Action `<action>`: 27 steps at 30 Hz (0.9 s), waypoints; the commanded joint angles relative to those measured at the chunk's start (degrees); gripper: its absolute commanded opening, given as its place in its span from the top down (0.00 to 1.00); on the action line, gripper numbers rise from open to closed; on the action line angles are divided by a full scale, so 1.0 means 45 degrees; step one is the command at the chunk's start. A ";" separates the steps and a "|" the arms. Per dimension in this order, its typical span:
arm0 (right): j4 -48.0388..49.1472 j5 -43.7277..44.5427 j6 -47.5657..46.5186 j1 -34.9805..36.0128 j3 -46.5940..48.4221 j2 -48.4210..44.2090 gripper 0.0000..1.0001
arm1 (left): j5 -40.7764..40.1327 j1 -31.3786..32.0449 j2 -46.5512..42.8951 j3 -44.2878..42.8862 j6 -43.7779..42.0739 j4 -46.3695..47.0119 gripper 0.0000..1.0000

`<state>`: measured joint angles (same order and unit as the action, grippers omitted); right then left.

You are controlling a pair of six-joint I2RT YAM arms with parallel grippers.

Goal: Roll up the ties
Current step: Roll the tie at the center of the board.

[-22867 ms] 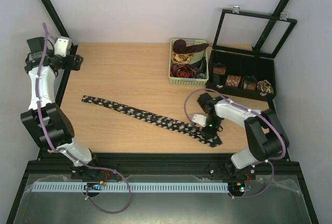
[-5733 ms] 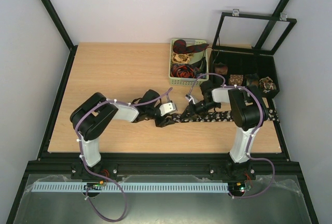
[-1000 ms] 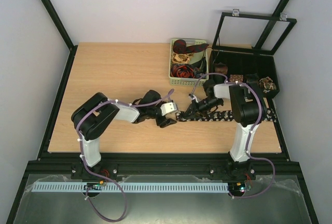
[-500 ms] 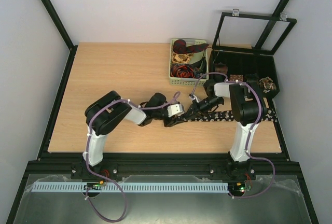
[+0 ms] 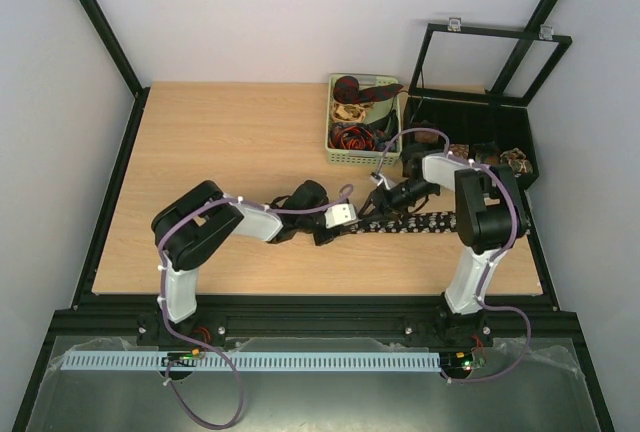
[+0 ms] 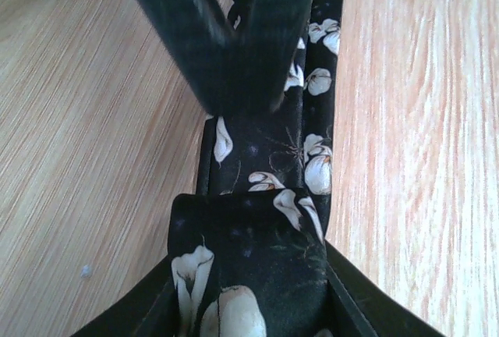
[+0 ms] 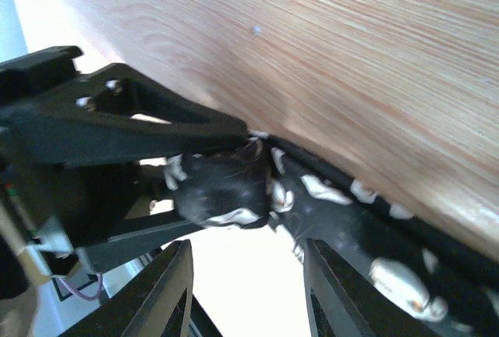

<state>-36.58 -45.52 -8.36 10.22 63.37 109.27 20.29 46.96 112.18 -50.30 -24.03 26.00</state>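
A black tie with white flowers (image 5: 440,222) lies flat across the wooden table, running right from the centre. Its left end is wound into a small coil (image 6: 249,267). My left gripper (image 5: 345,228) is shut on that coil, one finger (image 6: 148,298) pressed against each side. The coil also shows in the right wrist view (image 7: 226,189), with the flat strip (image 7: 351,220) trailing away from it. My right gripper (image 5: 376,206) hovers just right of the coil, open, with nothing between its jaws (image 7: 245,290). Its dark fingers (image 6: 234,33) cross the strip in the left wrist view.
A pale green basket (image 5: 360,160) holding several loose and coiled ties stands at the back centre. To its right is a black compartment box (image 5: 520,184) with its lid (image 5: 490,52) raised and rolled ties (image 5: 514,162) in the cells. The right arm partly hides it.
My left gripper has slid right and closed onto the coiled end. My right gripper has opened, let go of the tie and drawn back slightly to the upper right.
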 commanded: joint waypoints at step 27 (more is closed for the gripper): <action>0.2138 0.0066 0.2322 0.1538 -0.0656 0.0454 0.71 | -0.0903 -0.0054 0.0402 -0.0315 -0.0538 -0.3722 0.61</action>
<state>-22.63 -44.97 3.70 16.80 59.70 108.53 18.41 46.96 111.20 -52.88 -25.06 18.48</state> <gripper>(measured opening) 0.184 0.388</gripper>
